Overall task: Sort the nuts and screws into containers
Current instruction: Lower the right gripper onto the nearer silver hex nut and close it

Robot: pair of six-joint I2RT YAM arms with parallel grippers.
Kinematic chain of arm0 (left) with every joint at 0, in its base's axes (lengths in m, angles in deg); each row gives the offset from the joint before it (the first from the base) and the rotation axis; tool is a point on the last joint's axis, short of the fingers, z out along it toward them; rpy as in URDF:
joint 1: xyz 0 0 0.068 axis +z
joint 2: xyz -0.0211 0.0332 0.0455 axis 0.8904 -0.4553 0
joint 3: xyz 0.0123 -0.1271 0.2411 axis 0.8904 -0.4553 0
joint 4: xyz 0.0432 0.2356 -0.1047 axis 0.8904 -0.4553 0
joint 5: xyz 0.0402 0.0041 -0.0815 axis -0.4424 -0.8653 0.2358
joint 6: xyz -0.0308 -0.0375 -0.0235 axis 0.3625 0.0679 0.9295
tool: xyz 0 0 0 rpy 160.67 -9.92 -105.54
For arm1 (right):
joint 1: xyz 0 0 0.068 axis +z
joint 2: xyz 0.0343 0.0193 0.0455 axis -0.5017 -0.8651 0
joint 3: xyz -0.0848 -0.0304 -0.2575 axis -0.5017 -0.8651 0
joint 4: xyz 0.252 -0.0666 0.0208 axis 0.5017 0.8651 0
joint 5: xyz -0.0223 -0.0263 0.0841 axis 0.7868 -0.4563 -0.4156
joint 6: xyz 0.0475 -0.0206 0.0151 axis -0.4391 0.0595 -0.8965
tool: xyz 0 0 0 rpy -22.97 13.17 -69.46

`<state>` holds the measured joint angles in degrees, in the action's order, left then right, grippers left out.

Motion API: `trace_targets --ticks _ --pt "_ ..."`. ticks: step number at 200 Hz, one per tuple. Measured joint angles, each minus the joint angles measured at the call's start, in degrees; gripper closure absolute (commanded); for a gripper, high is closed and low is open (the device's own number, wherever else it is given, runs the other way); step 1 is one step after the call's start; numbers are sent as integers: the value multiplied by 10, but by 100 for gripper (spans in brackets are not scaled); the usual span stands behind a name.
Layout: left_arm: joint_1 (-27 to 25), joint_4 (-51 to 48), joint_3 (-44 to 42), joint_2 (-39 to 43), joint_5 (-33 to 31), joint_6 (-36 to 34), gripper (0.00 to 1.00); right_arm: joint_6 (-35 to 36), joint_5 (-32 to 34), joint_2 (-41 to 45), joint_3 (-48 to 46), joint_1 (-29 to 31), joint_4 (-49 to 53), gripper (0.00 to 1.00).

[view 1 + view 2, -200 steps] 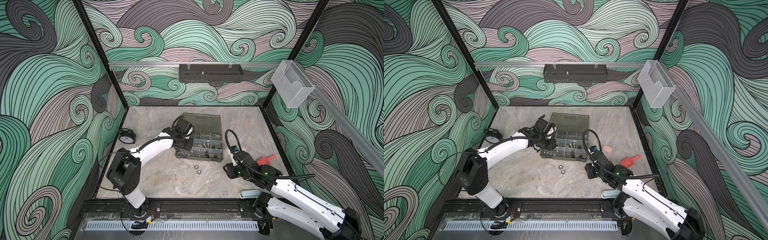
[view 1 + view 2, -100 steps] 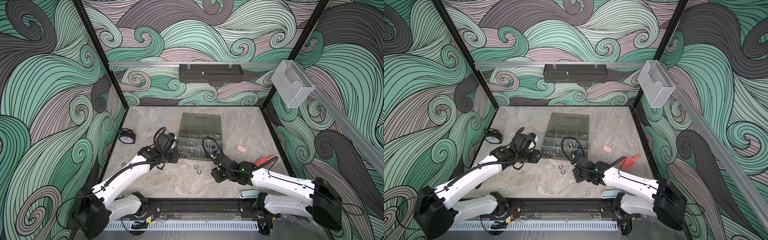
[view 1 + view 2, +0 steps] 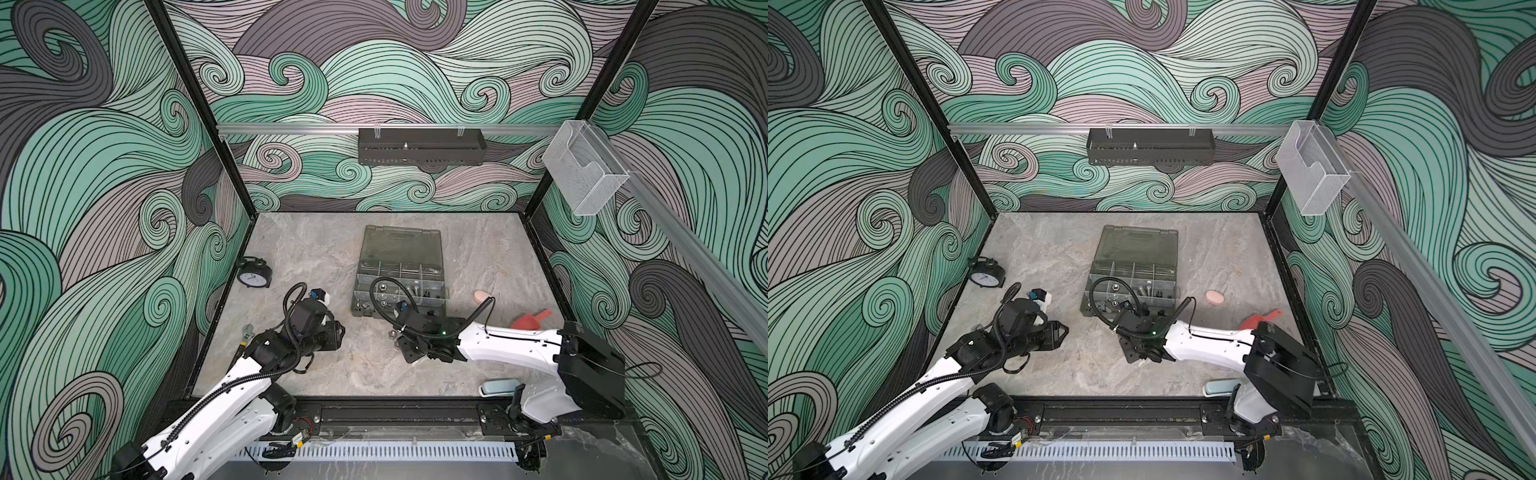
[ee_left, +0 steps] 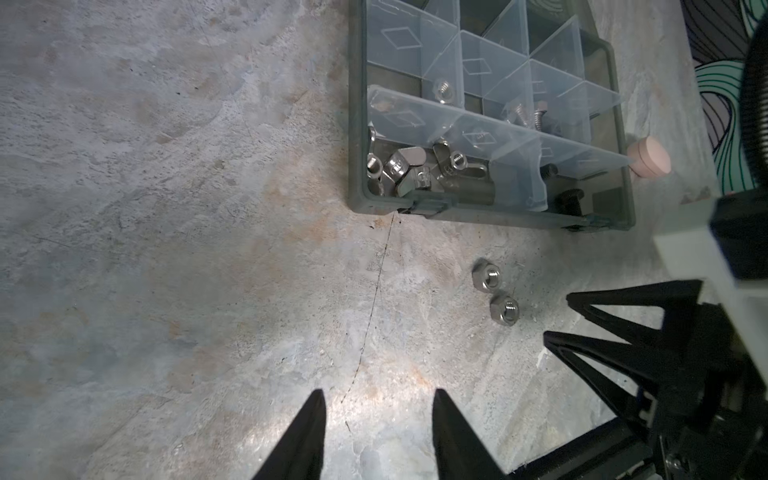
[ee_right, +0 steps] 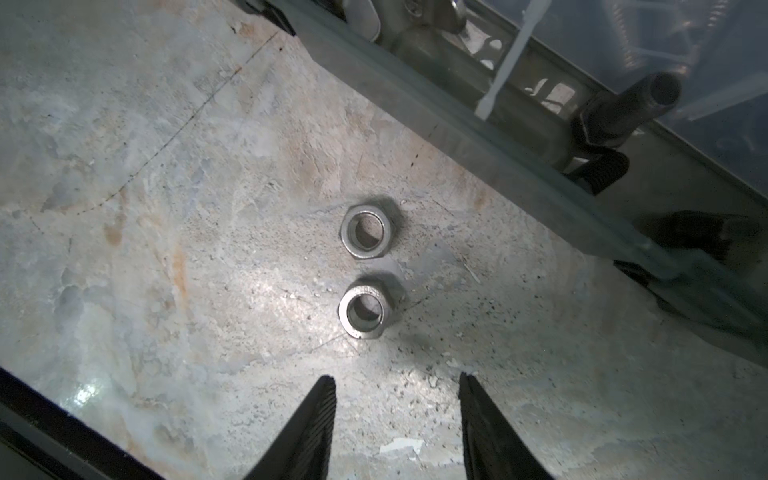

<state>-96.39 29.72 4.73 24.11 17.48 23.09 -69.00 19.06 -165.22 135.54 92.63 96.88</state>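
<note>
Two silver nuts (image 5: 365, 232) (image 5: 361, 311) lie side by side on the stone table, just in front of the open grey-green organizer case (image 3: 401, 245). My right gripper (image 5: 397, 378) hovers low over the table just short of the nearer nut (image 4: 504, 309), open and empty. My left gripper (image 4: 378, 399) is also open and empty, over bare table left of the case. In the containers (image 4: 478, 66) lie silver screws (image 4: 523, 114), a black screw (image 5: 623, 112), a silver nut (image 4: 444, 89) and wing nuts (image 4: 415, 170). In both top views the left gripper (image 3: 338, 330) (image 3: 1063, 332) and right gripper (image 3: 402, 347) (image 3: 1126, 348) face each other.
An alarm clock (image 3: 254, 274) stands at the left wall with a wrench (image 3: 247, 332) nearer the front. A pink disc (image 3: 482, 296) and red scoop (image 3: 532, 320) lie right of the case. A pale blue item (image 3: 498, 386) rests at the front edge.
The left arm has drawn back from the case toward the front left. The right gripper has swung left to the two nuts. Both jaws have widened slightly.
</note>
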Motion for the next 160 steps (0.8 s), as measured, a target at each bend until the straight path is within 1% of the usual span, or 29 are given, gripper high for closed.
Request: trace_targets --ticks 38,80,133,160 --pt "0 -5 -17 34 9 26 55 -1 1 -56 35 9 -10 51" --pt "0 -8 -30 51 18 52 55 -3 4 -92 59 10 -16 52" --pt "0 -7 -42 53 37 73 55 -13 12 -106 60 10 -17 53" --pt "0 -8 -46 48 49 81 55 -20 12 -109 60 10 -17 56"
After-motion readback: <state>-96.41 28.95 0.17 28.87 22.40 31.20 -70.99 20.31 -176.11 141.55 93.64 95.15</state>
